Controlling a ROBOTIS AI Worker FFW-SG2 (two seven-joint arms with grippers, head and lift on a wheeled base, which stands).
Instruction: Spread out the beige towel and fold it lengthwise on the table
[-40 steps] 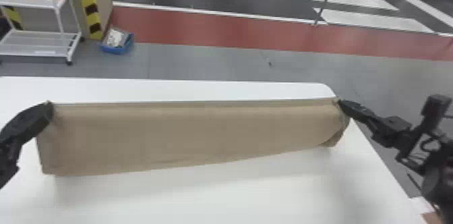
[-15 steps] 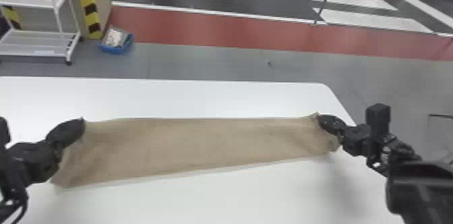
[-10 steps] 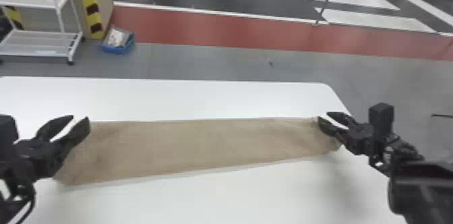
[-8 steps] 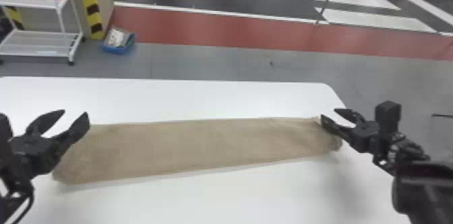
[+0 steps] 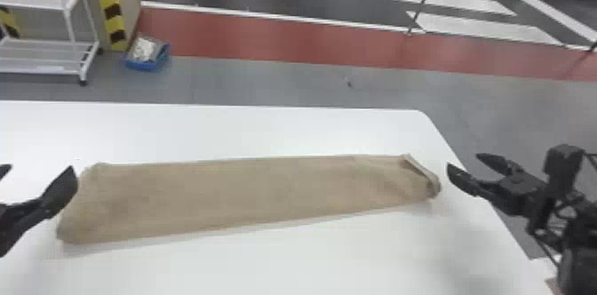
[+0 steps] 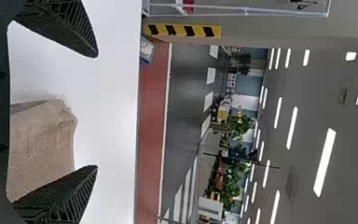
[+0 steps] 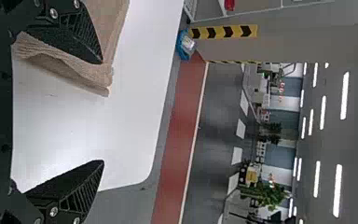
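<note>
In the head view my left gripper point(image 5: 37, 178) stands open just off the left end of the beige towel point(image 5: 248, 192), and my right gripper point(image 5: 463, 164) is open a little off its right end. The towel lies as a long, narrow folded strip across the white table; its right end is slightly turned up and creased. In the left wrist view the left gripper point(image 6: 97, 111) has the towel's end point(image 6: 44, 140) beyond its spread fingers. The right wrist view has the right gripper point(image 7: 103, 112) apart, with the towel's edge point(image 7: 70, 70) near one finger.
The table's point(image 5: 248, 132) rounded far right corner lies beyond the towel's right end, near the right arm. On the floor behind the table are a white rack point(image 5: 44, 56) and a blue bin point(image 5: 146, 63).
Both grippers have opened and let go of the towel, then drawn back outward from its ends, left and right. The towel has come down flat and nearer on the table.
</note>
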